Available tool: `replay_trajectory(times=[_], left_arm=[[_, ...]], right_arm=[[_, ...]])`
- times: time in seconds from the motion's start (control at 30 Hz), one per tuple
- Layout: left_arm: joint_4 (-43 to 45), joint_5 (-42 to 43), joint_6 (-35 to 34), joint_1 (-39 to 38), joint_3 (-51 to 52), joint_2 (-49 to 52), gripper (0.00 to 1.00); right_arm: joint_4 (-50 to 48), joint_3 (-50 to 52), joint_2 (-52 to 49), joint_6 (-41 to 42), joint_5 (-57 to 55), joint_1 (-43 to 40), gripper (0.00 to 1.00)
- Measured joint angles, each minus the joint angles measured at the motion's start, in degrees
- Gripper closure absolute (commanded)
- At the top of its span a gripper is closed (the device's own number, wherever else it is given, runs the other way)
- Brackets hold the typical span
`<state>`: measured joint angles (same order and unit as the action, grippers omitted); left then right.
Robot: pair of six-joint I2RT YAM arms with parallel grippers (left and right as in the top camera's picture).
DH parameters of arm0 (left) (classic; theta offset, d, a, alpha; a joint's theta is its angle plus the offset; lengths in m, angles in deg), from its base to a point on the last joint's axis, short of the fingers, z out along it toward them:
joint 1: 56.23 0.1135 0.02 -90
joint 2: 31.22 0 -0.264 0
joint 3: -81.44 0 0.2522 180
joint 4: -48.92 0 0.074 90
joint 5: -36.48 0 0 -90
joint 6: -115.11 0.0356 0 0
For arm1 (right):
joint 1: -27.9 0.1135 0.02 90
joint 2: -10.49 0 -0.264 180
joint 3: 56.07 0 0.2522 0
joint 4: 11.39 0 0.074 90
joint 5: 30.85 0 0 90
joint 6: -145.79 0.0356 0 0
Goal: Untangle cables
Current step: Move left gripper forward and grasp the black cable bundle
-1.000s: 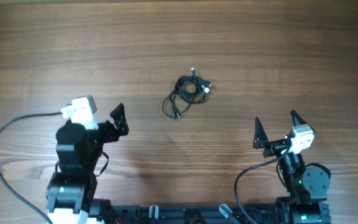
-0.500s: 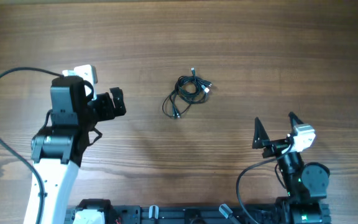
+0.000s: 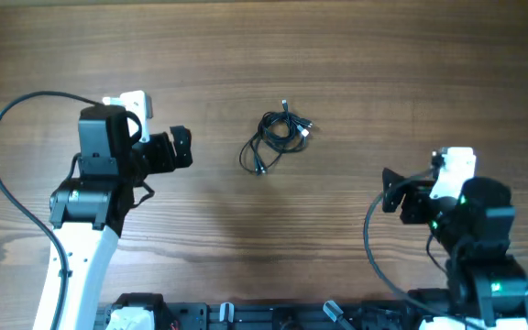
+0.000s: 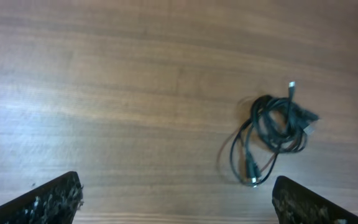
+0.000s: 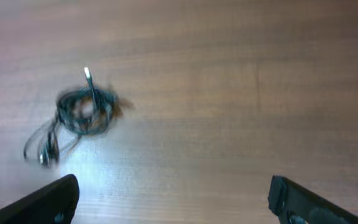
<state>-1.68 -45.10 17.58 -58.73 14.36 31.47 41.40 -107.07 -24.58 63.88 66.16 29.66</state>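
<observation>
The cables point(image 3: 280, 133) lie as a small black knot with a loose loop trailing toward the front left, a little behind the table's middle. Their silvery tips stick out at the back and right. My left gripper point(image 3: 181, 148) hangs open to the left of them, pointing their way, well apart. In the left wrist view the cables point(image 4: 260, 118) sit ahead and right of the open gripper point(image 4: 179, 205). My right gripper point(image 3: 394, 192) is open at the front right, also clear of them. The right wrist view shows the cables point(image 5: 82, 111) blurred at far left, beyond the open gripper point(image 5: 179, 205).
Wooden table point(image 3: 356, 55) all around. A thick black arm cable point(image 3: 7, 174) loops at the left edge, and another point(image 3: 372, 247) curves beside the right arm. The arm bases stand along the front edge.
The left arm has risen from the front edge and reached back and right toward the cables. The right arm has lifted and turned its gripper left. The cables have not moved.
</observation>
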Motion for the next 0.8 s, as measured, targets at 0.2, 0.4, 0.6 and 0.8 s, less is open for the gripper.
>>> replay_trajectory(times=[0.2,0.4,0.6,0.8], left_arm=[[3.13,3.72,-3.52,0.00,-0.85,1.77,0.00],[-4.59,4.13,-2.80,-3.34,-12.20,12.57,0.00],[-3.37,4.07,-0.20,-4.72,-12.98,15.39,0.00],[9.60,4.94,-6.71,-5.88,-14.93,18.60,0.01]], right_arm=[[14.64,-15.43,-13.16,-7.43,-0.04,0.00,0.00],[11.89,-20.35,-20.33,-8.48,1.99,0.00,0.00],[4.81,-20.39,-20.33,-4.07,4.66,0.00,0.00],[4.96,-20.41,-20.39,-1.57,5.01,0.00,0.00]])
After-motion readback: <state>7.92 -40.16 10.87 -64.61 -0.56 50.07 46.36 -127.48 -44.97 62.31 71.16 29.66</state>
